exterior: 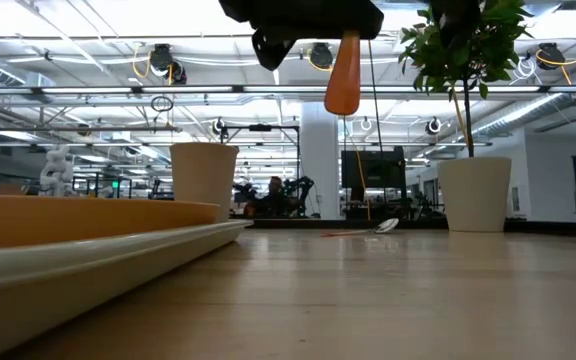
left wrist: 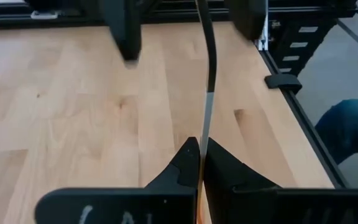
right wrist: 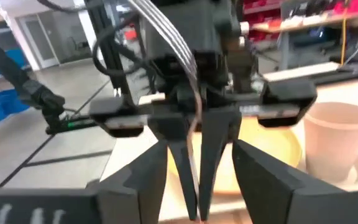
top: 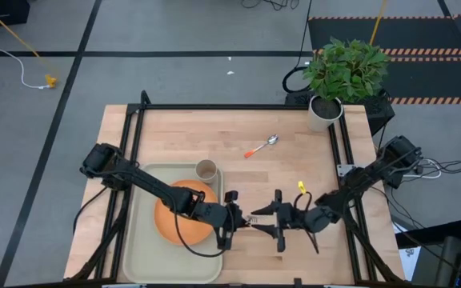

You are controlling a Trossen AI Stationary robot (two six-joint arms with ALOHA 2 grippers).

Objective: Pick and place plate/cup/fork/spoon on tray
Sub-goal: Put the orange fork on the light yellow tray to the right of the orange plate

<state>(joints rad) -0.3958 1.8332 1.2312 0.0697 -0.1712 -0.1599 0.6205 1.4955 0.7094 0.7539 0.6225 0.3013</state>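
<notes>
The fork (top: 258, 219) is held in the air between my two grippers, right of the tray (top: 134, 256). My left gripper (top: 234, 218) is shut on it. My right gripper (top: 279, 218) faces it, open, with its fingers on either side of the fork's metal end and touching nothing. The fork's orange handle (exterior: 343, 70) hangs down in the low view. The orange plate (top: 174, 216) lies flat in the tray. The tan cup (top: 206, 170) stands upright in the tray's far right corner. The spoon (top: 261, 147) lies on the table farther back. My left gripper pinches the fork between its two fingers where the orange handle meets the metal neck (left wrist: 201, 140). The fingers come slanting down from the table's left. The neck and tines (right wrist: 166, 31) run on toward my right gripper. The fork is lifted clear of the table.
A white plant pot (top: 324, 112) with a green plant stands at the table's far right corner. Bare wooden table lies right of the tray and between the spoon and the grippers. A black frame runs along the table's edges.
</notes>
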